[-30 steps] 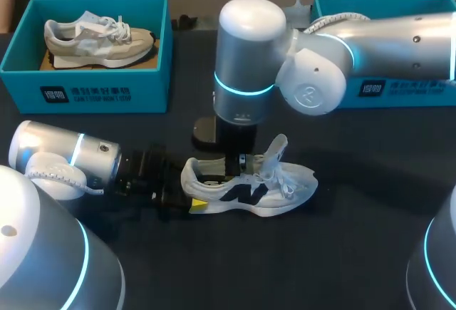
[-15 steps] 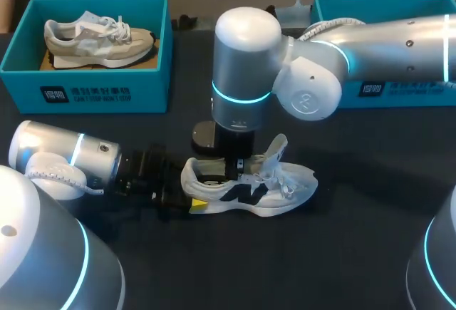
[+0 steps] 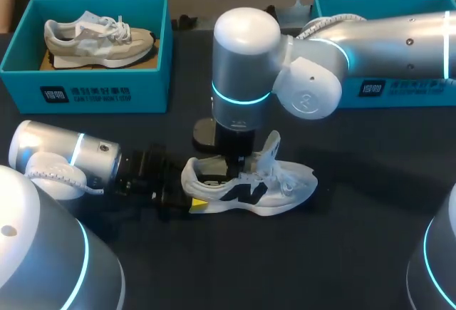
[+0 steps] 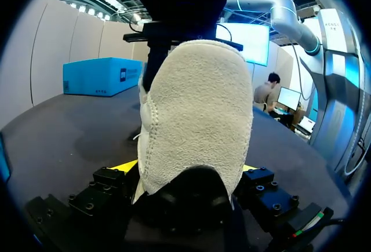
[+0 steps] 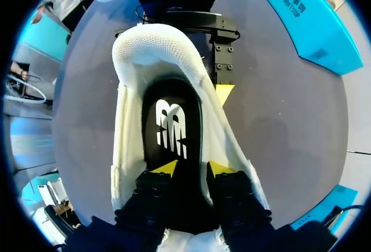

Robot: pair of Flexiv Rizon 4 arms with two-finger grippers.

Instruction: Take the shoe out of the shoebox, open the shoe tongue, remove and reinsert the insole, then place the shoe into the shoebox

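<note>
**White shoe held at the heel, second claw inside its opening**

Nearest the counter's (image 3: pixel 356 253) near edge, the left arm (image 3: pixel 68 157) comes in low from the left edge. Its left claw (image 4: pixel 186 168) is closed on the heel of the white shoe (image 3: pixel 249 185), one yellow-tipped finger (image 4: pixel 124 165) pressed against each side.

The shoe stands on its sole near the middle of the counter, outside both boxes, with its heel toward the left edge and its toe toward the right edge. Its tongue (image 3: pixel 269 147) is raised, tilted up and away from the opening.

The right arm (image 3: pixel 356 46) crosses from the right edge and points straight down over the shoe. The right claw (image 5: pixel 193 169) sits inside the opening. Its two fingertips (image 5: pixel 165 167) are a little apart, down at the black insole (image 5: pixel 172 127), which lies flat in the shoe. Nothing is seen clamped between them, so this claw is open.

In the far left corner stands the left shoebox (image 3: pixel 92 93), teal, holding a beige shoe (image 3: pixel 96 39) that lies with its laces up. Along the far edge toward the right corner stands the right shoebox (image 3: pixel 399 89), also teal; the right arm hides most of it, and its contents cannot be seen.
</note>
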